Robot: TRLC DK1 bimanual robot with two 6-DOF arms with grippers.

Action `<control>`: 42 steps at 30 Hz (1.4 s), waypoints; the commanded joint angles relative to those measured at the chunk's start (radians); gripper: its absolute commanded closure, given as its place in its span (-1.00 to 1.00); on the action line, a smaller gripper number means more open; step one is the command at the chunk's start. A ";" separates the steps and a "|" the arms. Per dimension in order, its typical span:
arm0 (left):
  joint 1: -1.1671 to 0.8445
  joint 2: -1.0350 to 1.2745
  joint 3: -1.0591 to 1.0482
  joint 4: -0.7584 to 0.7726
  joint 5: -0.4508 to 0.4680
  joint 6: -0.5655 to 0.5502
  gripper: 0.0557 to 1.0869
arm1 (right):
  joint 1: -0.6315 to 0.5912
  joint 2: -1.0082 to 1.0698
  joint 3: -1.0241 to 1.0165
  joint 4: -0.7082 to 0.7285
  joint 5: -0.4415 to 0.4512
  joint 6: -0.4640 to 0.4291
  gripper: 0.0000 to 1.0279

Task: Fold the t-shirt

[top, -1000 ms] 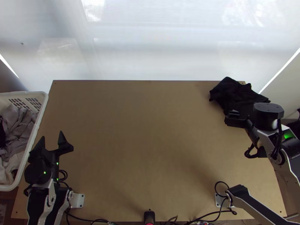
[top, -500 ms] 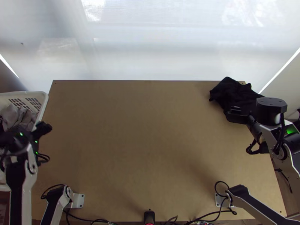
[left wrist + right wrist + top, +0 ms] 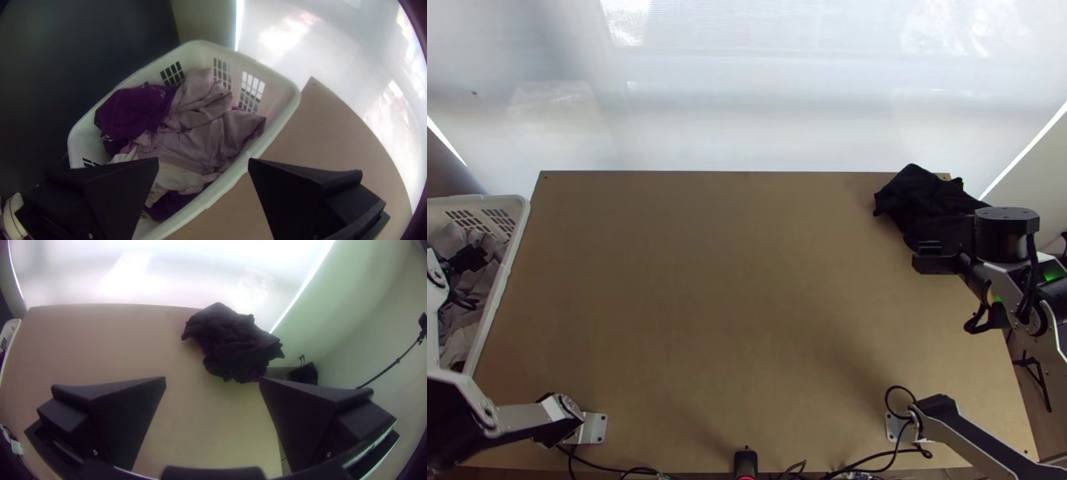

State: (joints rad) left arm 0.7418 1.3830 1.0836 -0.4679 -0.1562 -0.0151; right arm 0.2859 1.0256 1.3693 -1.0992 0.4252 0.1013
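My left gripper (image 3: pixel 467 258) is over the basket at the left in the top view. In the left wrist view the left gripper (image 3: pixel 203 160) stands open above grey, white and purple clothes (image 3: pixel 200 142), holding nothing. The right gripper (image 3: pixel 929 258) hangs near the table's right side in the top view, just beside a bunched black cloth (image 3: pixel 923 204) at the far right corner. In the right wrist view, the right gripper (image 3: pixel 212 378) is open with nothing between its fingers, and the black cloth (image 3: pixel 231 344) lies crumpled beyond it.
The white basket (image 3: pixel 495 296) adjoins the table's left edge. The brown tabletop (image 3: pixel 731 280) stretches between the arms, with cables (image 3: pixel 875 464) along its near edge. A pale translucent sheet (image 3: pixel 747 96) rises behind the far edge. A thin black stand (image 3: pixel 396 362) is off to the right.
The left gripper has swung left from the table's left part to over the basket. My right arm has shifted slightly to the right, while the black cloth lies as before.
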 commanded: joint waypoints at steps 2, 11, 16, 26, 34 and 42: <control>0.125 0.399 0.137 0.055 -0.026 0.053 -0.90 | 0.007 -0.013 -0.021 -0.022 -0.013 -0.089 -0.90; 0.214 0.717 0.320 0.066 -0.059 0.035 -0.90 | 0.010 -0.029 -0.073 -0.053 -0.011 -0.109 -0.90; 0.222 0.811 0.384 0.074 -0.085 -0.009 -0.90 | 0.013 -0.035 -0.081 -0.074 -0.011 -0.110 -0.90; 0.229 0.982 0.495 0.112 -0.126 -0.052 -0.89 | -0.005 -0.064 -0.118 -0.123 -0.013 -0.112 -0.90; 0.205 1.102 0.634 0.077 -0.158 -0.051 -0.83 | -0.010 -0.068 -0.130 -0.139 -0.013 -0.112 -0.91; 0.200 1.137 0.690 0.055 -0.164 -0.045 -0.17 | -0.017 -0.068 -0.131 -0.140 -0.013 -0.112 -0.90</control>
State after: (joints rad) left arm 0.9478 2.4775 1.7222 -0.3992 -0.3157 -0.0639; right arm 0.2737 0.9577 1.2411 -1.2366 0.4126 -0.0124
